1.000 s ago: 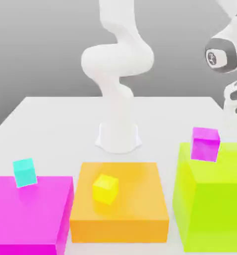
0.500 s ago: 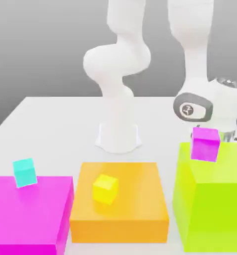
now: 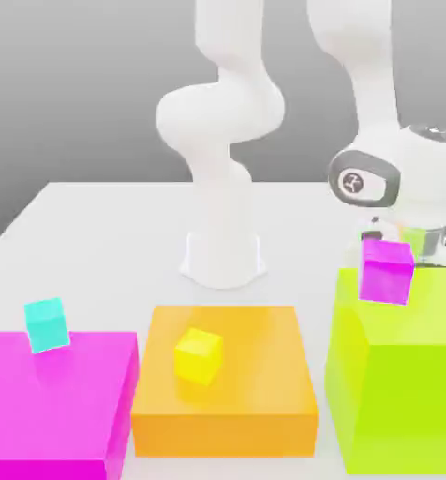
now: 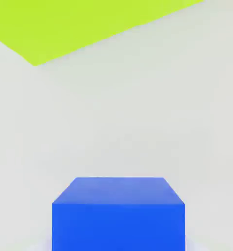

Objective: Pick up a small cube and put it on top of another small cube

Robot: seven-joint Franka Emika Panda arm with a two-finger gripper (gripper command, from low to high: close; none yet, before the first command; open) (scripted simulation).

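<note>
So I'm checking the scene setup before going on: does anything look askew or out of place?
Slightly. The small cyan cube sits tilted on the big magenta block, turned off its edges. The hand view shows a small blue cube held in the gripper above the white table beside the big lime block, not on any block. Nothing looks damaged.

We see a white table [image 3: 96, 234]. At the lower left of the exterior view sits a big pink block [image 3: 58, 398] with a small cyan cube [image 3: 47, 325] on top. In the lower middle is a big orange block [image 3: 227, 380] with a small yellow cube [image 3: 199, 355] on it. At the lower right stands a big lime-green block [image 3: 400, 375]. In the hand view we see a blue cube [image 4: 118, 214].
</note>
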